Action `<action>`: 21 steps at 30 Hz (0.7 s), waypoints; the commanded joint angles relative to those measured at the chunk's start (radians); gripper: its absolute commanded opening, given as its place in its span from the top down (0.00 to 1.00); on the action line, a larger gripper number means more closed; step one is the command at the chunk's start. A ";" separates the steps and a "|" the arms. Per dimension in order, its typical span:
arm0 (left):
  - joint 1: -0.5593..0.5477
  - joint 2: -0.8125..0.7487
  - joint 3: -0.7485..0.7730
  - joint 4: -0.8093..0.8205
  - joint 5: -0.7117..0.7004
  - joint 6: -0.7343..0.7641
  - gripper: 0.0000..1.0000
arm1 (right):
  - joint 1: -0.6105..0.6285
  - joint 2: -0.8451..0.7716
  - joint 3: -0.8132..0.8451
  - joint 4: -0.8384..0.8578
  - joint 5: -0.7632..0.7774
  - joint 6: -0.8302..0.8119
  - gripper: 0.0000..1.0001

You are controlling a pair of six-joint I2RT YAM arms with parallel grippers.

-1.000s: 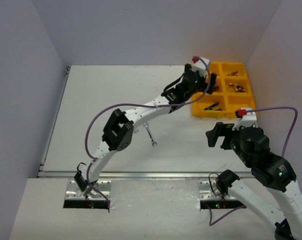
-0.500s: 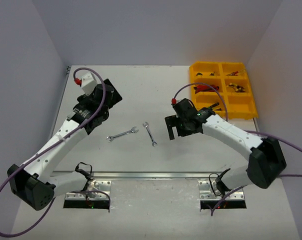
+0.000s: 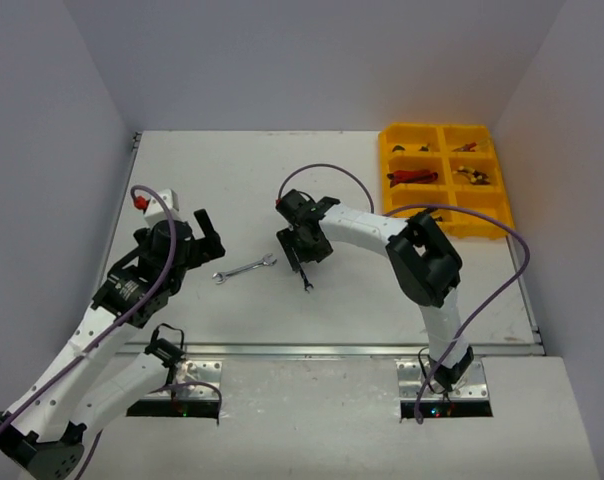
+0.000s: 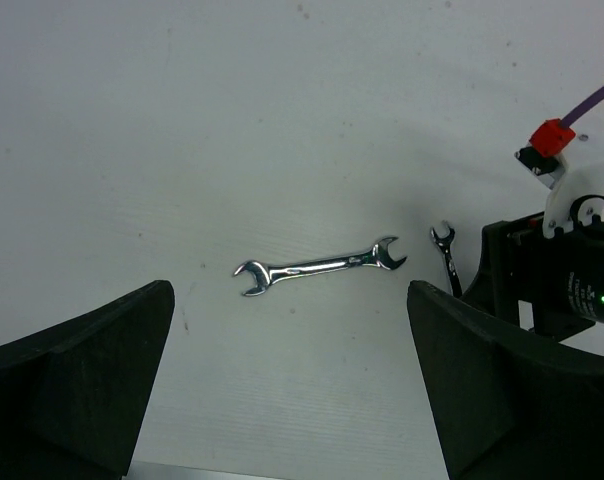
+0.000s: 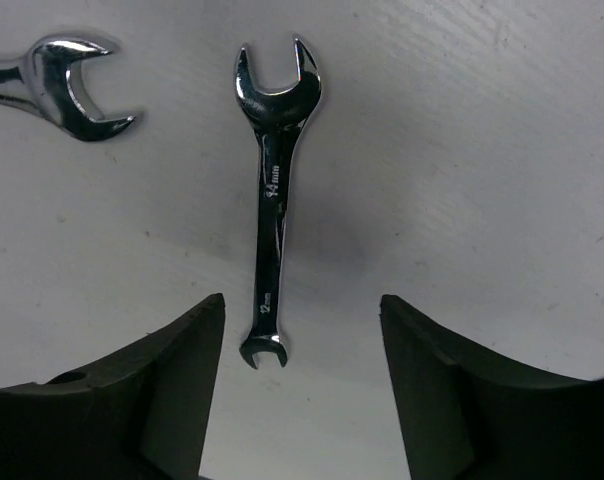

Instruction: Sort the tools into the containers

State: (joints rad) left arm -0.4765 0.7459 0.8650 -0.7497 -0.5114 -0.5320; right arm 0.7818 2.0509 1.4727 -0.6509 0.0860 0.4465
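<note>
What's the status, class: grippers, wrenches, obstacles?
Left gripper open, near larger wrench. Right gripper open, straddling smaller wrench, not gripped. Both on table, outside tray. Nothing in the way.

larger wrench (image 5: pixel 37 85) cropped at edge

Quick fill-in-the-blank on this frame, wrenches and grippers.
The right gripper straddles the short wrench; the long wrench lies to the ___ of it.
The left gripper is ___.
Both wrenches lie outside the ___ tray.
Missing: left; open; yellow.
</note>
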 commanded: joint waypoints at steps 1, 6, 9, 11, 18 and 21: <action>0.001 -0.005 -0.027 0.097 0.032 0.063 0.00 | 0.014 0.055 0.103 -0.023 0.009 -0.009 0.40; 0.001 0.030 -0.029 0.101 0.068 0.076 0.00 | 0.037 0.135 0.151 -0.023 0.038 0.004 0.48; 0.001 0.023 -0.031 0.107 0.077 0.080 0.00 | 0.036 0.176 0.179 -0.055 0.055 0.020 0.54; 0.001 0.010 -0.034 0.110 0.077 0.081 0.00 | 0.036 0.195 0.180 -0.075 0.054 0.029 0.61; 0.001 -0.008 -0.040 0.121 0.092 0.089 0.00 | 0.036 0.190 0.118 -0.098 0.070 0.049 0.64; 0.001 -0.008 -0.040 0.121 0.094 0.090 0.00 | 0.034 0.216 0.121 -0.109 0.041 0.048 0.71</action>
State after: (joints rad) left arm -0.4763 0.7498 0.8288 -0.6726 -0.4318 -0.4620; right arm 0.8150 2.2147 1.6283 -0.7056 0.1283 0.4820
